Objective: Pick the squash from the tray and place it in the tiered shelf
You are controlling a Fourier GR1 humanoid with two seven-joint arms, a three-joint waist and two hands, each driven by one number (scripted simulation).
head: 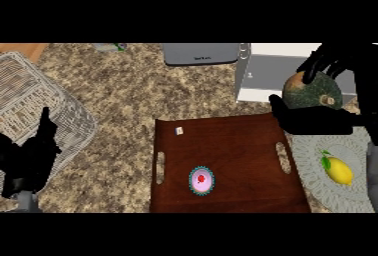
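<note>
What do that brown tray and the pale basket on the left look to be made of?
The tray looks like dark, smooth wood: reddish-brown with faint grain and cut-out handle slots. The basket looks like whitish wicker or wire; its open woven lattice leaves that unsettled.

The right hand (325, 107) curls round the squash (314, 92) — lifted in front of the white shelf (273, 70), beyond the tray (225, 145). A lemon (339, 170) lies below it; the left hand (29, 155) rests open beside a wire basket (37, 95).

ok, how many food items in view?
3: squash held in the right hand beside the shelf, cupcake on the tray, lemon on the plate. None visibly hidden.
</note>
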